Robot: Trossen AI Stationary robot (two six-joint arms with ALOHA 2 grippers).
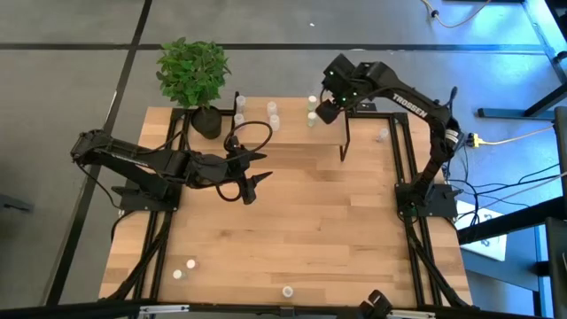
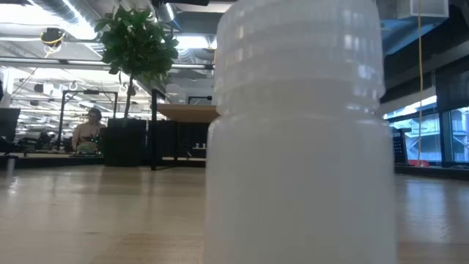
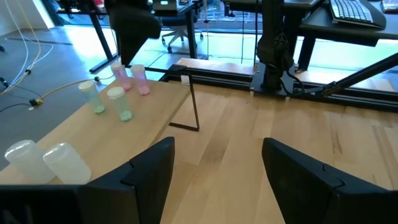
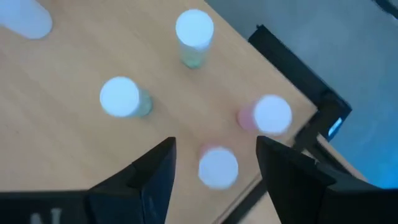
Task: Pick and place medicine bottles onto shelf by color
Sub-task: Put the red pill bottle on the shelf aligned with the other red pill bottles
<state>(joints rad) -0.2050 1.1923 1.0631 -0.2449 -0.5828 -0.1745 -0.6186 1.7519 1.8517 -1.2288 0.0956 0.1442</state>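
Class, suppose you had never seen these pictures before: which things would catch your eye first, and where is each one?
In the low view, one whitish bottle stands right before the camera and fills the picture. From above, the leafy potted plant sits at the table's far left corner. The right tool hangs open over the pink-tinted bottles on the shelf; the left tool waits open mid-table.

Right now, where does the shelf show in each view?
High: shelf along the table's far edge, right of the plant.
Low: pale board right of the plant.
Left wrist: raised board carrying bottles.
Right wrist: wood under the bottles.
Shared landmark: pink bottles, both wrist views.
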